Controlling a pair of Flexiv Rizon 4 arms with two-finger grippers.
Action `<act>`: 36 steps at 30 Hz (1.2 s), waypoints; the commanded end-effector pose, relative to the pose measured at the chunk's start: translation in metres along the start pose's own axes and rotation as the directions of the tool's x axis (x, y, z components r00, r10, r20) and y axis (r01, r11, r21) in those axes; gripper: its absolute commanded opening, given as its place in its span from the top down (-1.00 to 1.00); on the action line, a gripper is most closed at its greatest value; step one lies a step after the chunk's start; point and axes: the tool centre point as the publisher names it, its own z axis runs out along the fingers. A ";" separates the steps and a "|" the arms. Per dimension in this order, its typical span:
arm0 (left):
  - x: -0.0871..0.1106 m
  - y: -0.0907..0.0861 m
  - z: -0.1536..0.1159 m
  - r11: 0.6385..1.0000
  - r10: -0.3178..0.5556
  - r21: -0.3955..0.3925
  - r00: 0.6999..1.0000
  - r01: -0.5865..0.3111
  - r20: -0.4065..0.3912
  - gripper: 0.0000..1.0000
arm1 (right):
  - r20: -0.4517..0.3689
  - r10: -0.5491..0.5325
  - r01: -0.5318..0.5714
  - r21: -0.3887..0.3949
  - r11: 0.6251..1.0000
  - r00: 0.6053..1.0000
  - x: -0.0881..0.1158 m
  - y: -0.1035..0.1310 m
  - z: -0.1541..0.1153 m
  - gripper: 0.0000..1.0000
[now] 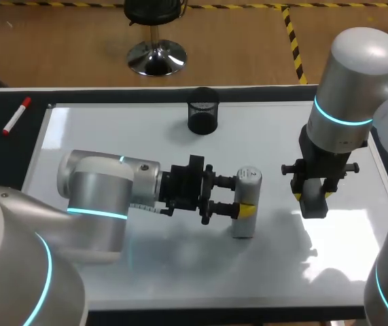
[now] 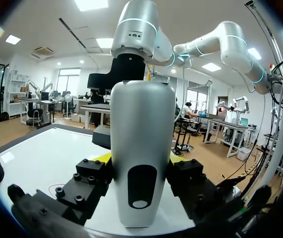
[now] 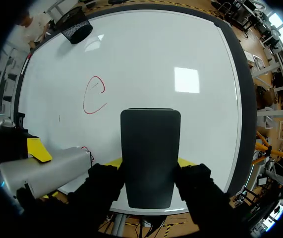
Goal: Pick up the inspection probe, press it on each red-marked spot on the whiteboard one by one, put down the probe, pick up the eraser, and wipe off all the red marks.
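The inspection probe, a grey cylinder, is held upright above the whiteboard, with its lower end clear of the board. My left gripper is shut on it from the side; in the left wrist view the probe fills the gap between the fingers. At the board's right my right gripper is shut on the dark eraser, held above the board. In the right wrist view the eraser sits between the fingers, a red loop mark lies ahead, and a second red mark shows beside the probe.
A black mesh cup stands at the board's far edge, near the middle. A red marker lies on the dark table left of the board. The board's near edge runs well nearer to me than both grippers.
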 end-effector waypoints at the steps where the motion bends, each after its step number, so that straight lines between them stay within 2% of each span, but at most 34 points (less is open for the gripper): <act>1: 0.002 0.003 0.001 1.000 0.002 0.004 1.000 -0.002 0.007 1.00 | -0.002 -0.001 0.001 -0.002 1.000 1.000 -0.001 -0.001 -0.001 1.00; 16: 0.009 0.012 0.007 1.000 -0.006 0.027 0.999 0.005 0.045 1.00 | -0.002 -0.001 0.001 -0.002 1.000 1.000 -0.001 -0.001 -0.001 1.00; 25: 0.018 0.011 0.006 1.000 0.000 0.012 0.998 -0.001 0.056 1.00 | -0.002 -0.001 0.001 -0.002 1.000 1.000 -0.001 -0.001 -0.001 1.00; 36: 0.017 0.013 0.004 1.000 -0.010 0.019 0.998 0.009 0.055 1.00 | -0.002 -0.001 0.001 -0.002 1.000 1.000 -0.001 -0.001 -0.001 1.00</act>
